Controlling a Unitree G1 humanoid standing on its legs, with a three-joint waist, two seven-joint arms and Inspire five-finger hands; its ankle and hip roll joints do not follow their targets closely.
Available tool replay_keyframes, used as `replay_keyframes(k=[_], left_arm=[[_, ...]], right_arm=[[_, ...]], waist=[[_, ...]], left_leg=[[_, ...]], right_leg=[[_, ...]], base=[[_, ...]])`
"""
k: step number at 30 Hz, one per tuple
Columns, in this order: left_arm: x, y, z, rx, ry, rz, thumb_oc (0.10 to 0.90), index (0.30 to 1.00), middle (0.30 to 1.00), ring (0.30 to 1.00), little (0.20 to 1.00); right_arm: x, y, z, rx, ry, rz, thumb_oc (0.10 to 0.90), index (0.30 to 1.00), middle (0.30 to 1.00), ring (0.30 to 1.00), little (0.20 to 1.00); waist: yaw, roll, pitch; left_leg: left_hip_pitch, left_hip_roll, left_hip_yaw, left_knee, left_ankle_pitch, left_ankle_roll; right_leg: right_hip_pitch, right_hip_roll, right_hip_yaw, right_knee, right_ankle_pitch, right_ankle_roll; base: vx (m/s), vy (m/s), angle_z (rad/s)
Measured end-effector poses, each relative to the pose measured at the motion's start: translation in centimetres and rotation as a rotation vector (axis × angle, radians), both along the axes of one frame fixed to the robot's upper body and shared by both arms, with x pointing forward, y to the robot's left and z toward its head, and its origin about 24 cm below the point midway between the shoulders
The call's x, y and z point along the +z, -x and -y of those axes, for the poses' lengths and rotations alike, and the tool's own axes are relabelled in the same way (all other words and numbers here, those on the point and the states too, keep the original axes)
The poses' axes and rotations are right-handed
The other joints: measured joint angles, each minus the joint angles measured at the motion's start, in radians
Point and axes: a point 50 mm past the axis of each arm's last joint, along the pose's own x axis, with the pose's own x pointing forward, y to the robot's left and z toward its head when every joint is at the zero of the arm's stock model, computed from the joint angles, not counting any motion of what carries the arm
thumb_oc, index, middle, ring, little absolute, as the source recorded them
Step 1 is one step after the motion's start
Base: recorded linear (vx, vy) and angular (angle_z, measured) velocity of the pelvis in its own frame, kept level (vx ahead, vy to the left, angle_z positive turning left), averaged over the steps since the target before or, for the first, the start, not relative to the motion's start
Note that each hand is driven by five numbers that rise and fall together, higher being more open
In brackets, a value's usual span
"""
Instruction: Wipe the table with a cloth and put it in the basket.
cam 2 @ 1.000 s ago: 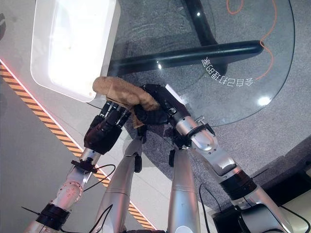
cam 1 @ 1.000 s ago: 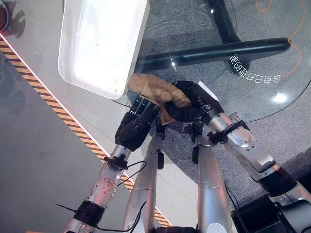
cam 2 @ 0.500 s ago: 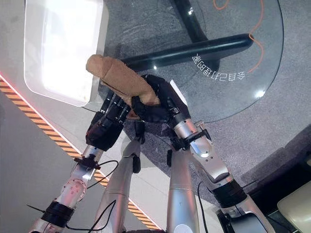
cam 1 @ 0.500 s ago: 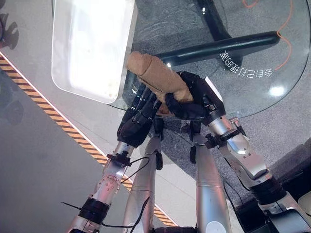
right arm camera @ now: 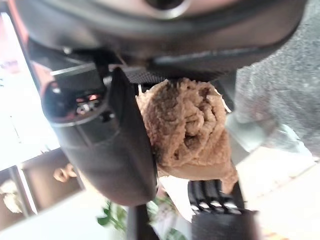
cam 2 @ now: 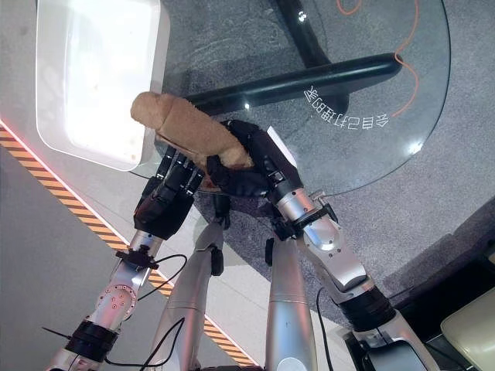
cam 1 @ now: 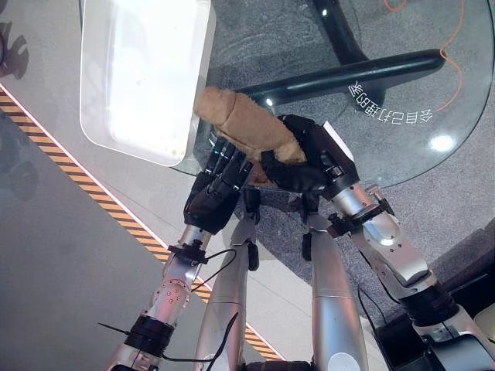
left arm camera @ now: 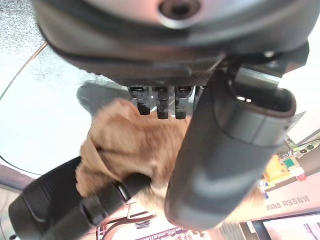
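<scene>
A rolled brown cloth (cam 1: 244,127) is held up above the near edge of the round glass table (cam 1: 402,147). My right hand (cam 1: 305,166) is shut on its lower end, and in the right wrist view the cloth (right arm camera: 185,125) sits bunched against the palm. My left hand (cam 1: 213,189) is just beside it, its straight fingers (left arm camera: 157,107) touching the cloth (left arm camera: 125,145) from below. The cloth's free end is beside the right rim of the white basket (cam 1: 139,77), which stands at the table's left.
Under the glass lies the table's black base bar (cam 1: 348,73). An orange cable (cam 1: 452,46) trails on the grey carpet at the far right. A striped orange-and-black line (cam 1: 85,185) runs across the floor to the left.
The cloth has tilted up, and its free end has swung from below the basket's corner to beside its rim. My right hand rose with it. The view itself has shifted slightly.
</scene>
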Motion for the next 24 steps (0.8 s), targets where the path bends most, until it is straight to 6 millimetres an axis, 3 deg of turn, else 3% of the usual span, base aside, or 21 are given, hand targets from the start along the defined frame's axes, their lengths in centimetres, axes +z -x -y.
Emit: replay_keyframes(k=[10,24], left_arm=[[-0.3,0.0,-0.1,0.011,-0.018,-0.013,0.8,0.9,0.9,0.9,0.9],[-0.5,-0.6,-0.2,0.057,0.011,-0.05,0.8,0.9,0.9,0.9,0.9]], right_arm=[[-0.8,-0.8,-0.2,-0.102,0.334,0.058,0.1,0.3,0.3,0.3,0.2],[0.0,-1.7,-2.2,-0.164,0.445,0.144,0.1,0.3,0.3,0.3,0.2]], waist=[[0.021,0.0,0.0],[0.022,0.0,0.0]], left_leg=[[-0.001,-0.001,-0.009,0.0,0.003,-0.004],[-0.002,-0.01,-0.015,-0.007,0.004,-0.004]], right_leg=[[0.0,0.0,-0.006,0.005,0.0,-0.003],[0.0,-0.008,-0.009,0.006,-0.003,-0.003]], base=[[0.0,-0.006,0.01],[0.0,0.013,0.01]])
